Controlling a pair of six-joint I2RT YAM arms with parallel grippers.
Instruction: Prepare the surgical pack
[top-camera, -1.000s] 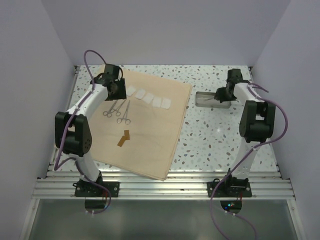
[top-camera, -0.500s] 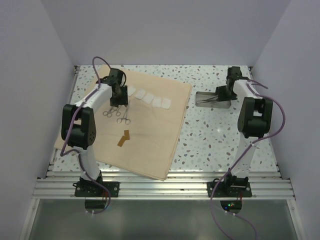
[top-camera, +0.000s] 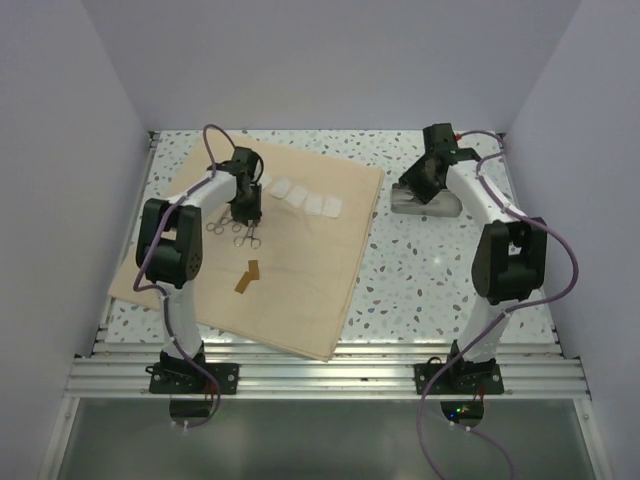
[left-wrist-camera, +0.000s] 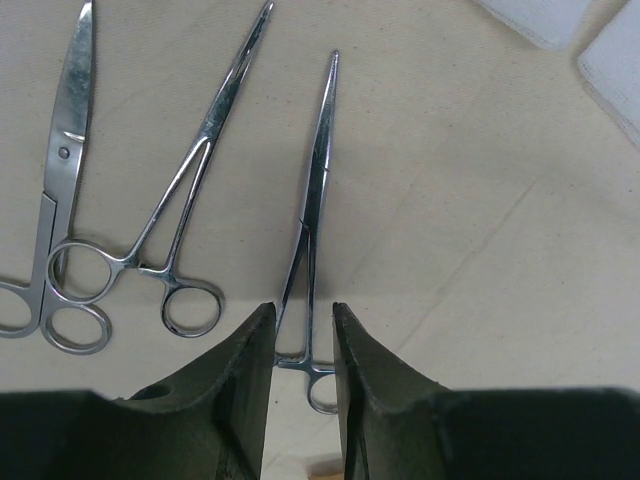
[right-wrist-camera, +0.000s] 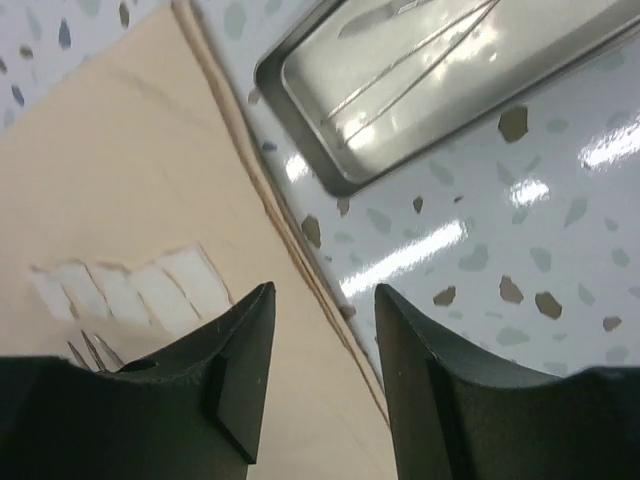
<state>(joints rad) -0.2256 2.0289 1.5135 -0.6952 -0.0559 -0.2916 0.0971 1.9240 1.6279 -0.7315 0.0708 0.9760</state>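
The surgical pack's tan fabric sheet lies spread on the left of the table. On it sits a row of white gauze squares. Below them lie steel scissors, one pair of forceps and a second pair of forceps. My left gripper hangs low over that second pair, jaws narrowly apart astride its handle shanks, with a sliver of space still showing on the right side. My right gripper is open and empty above the sheet's right edge.
A shallow grey metal tray stands on the speckled table right of the sheet, with thin steel instruments inside. Two small brown strips lie mid-sheet. White walls enclose three sides.
My left gripper has moved right and down over the forceps while its jaws narrowed. My right gripper has opened and swung left from the tray to the sheet's edge.
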